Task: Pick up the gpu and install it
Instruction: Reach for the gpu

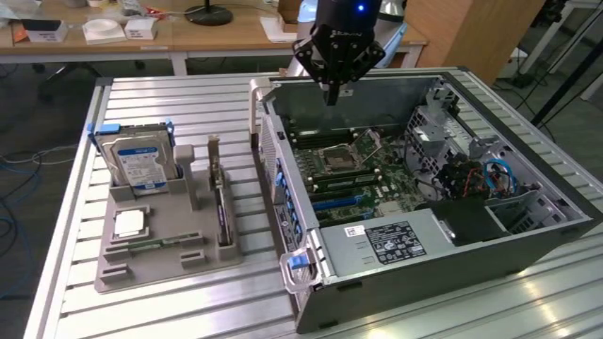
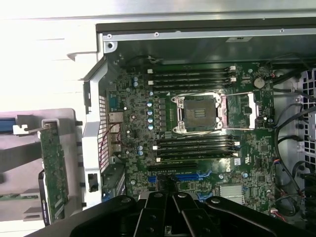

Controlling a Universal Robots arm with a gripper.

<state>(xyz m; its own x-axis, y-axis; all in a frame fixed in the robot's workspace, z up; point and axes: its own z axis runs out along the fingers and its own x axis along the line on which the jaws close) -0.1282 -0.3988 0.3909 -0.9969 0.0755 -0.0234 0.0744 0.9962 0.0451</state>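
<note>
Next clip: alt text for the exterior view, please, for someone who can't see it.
The arm's shut gripper hangs empty above the open computer case, which lies on a slatted metal table. To the exterior view's left, the gpu stands on edge in a grey holder, untouched, beside a hard drive with a blue label.

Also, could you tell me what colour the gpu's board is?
Green; the gpu shows best in the wrist view.
</note>
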